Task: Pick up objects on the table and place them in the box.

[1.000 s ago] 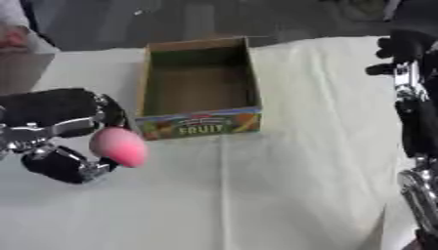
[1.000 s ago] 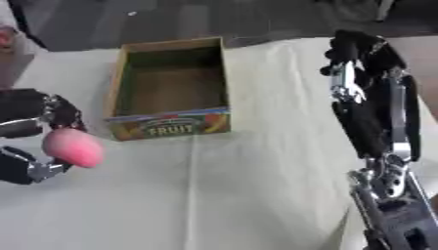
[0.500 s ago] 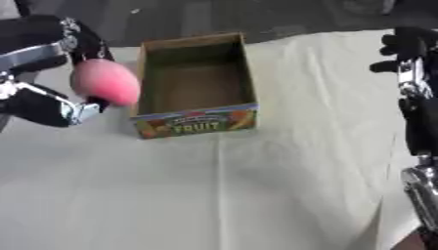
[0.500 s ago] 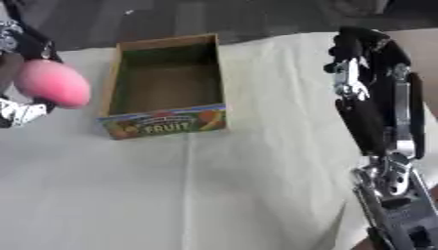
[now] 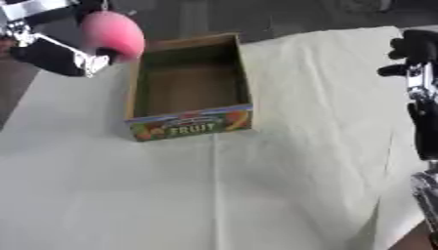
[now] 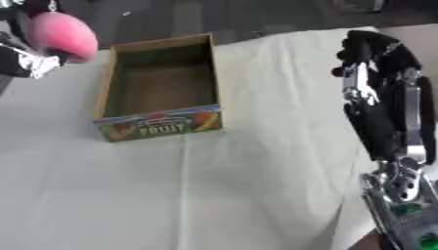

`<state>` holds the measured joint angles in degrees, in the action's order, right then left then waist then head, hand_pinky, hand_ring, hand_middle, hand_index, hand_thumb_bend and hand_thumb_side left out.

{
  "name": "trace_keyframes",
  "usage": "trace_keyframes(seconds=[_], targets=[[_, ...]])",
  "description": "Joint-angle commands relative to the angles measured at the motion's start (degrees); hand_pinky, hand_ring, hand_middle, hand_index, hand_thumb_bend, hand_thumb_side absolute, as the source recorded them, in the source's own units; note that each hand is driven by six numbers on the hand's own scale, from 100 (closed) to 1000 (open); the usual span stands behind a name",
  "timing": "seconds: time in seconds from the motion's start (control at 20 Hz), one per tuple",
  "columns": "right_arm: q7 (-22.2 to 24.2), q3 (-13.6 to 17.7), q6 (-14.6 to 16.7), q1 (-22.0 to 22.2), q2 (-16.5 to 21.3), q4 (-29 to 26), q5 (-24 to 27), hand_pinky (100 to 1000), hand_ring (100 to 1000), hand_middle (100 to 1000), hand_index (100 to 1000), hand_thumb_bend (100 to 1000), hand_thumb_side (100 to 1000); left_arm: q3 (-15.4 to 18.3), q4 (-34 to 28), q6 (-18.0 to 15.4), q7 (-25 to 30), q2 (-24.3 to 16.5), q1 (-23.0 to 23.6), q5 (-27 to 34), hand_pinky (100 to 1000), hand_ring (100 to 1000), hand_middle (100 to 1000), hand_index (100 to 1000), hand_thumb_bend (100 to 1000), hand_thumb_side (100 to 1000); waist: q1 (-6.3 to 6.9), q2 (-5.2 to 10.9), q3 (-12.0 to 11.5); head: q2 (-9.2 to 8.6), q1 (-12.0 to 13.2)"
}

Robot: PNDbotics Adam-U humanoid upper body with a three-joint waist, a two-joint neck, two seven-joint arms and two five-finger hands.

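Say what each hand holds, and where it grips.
Left hand holds the pink ball, fingers curled round its left side. Right hand holds nothing.

Both views come from the head cam, looking down at the table [image 5: 282, 195] from its near edge toward the far one, fairly close in. They overlap on almost everything, including the fruit box [image 5: 190, 88] by the far edge. The right eye sits a bit further right, so it catches more of the table's right edge and less of the left.
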<state>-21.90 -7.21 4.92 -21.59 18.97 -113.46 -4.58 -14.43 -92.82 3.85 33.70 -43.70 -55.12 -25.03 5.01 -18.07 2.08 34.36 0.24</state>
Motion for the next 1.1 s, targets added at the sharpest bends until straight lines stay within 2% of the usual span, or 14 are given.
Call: trace_keyframes(seconds=[0.05, 0.25, 0.45, 0.8, 1.0, 1.1], targets=[[0.32, -0.12, 0.11, -0.83, 1.43, -1.13, 0.31, 576, 785, 534, 733, 100, 584, 0.63, 5.90, -1.24, -2.02, 2.00, -4.20, -3.52, 590, 613, 502, 635, 100, 131, 0.20, 0.66, 0.75, -1.17, 0.63], [0.43, -0.15, 0.11, -1.36, 1.59, -1.13, 0.40, 576, 785, 534, 733, 100, 585, 0.62, 14.61, -4.59, -5.73, 5.50, -7.43, -8.71, 594, 617, 505, 636, 100, 132, 0.13, 0.15, 1.87, -1.44, 1.32], [0.53, -0.18, 0.26, -1.95, 1.62, -1.13, 0.45, 576, 786, 534, 733, 100, 586, 0.68, 18.73, -7.30, -8.32, 7.28, -8.42, -11.88, 593, 618, 506, 634, 100, 137, 0.06, -0.38, 2.64, -1.10, 2.40], [0.72, -0.25, 0.49, -2.86, 1.57, -1.13, 0.58, 576, 786, 533, 733, 100, 587, 1.10, 23.88, -10.14, -10.57, 9.42, -8.98, -13.88, 581, 619, 509, 637, 100, 150, -0.11, -1.25, 3.68, -1.27, 4.82], [0.79, -0.29, 0.47, -3.12, 1.55, -1.13, 0.70, 576, 787, 532, 733, 100, 587, 1.74, 28.04, -11.48, -11.31, 11.32, -9.20, -13.88, 591, 631, 520, 655, 100, 213, -0.42, -1.71, 3.63, -1.22, 5.49], [0.83, -0.33, 0.42, -3.20, 1.56, -1.13, 0.77, 576, 787, 532, 733, 100, 587, 2.11, 30.41, -12.73, -11.82, 12.31, -9.62, -13.89, 588, 635, 522, 656, 100, 216, -0.48, -1.85, 3.68, -1.28, 5.61]])
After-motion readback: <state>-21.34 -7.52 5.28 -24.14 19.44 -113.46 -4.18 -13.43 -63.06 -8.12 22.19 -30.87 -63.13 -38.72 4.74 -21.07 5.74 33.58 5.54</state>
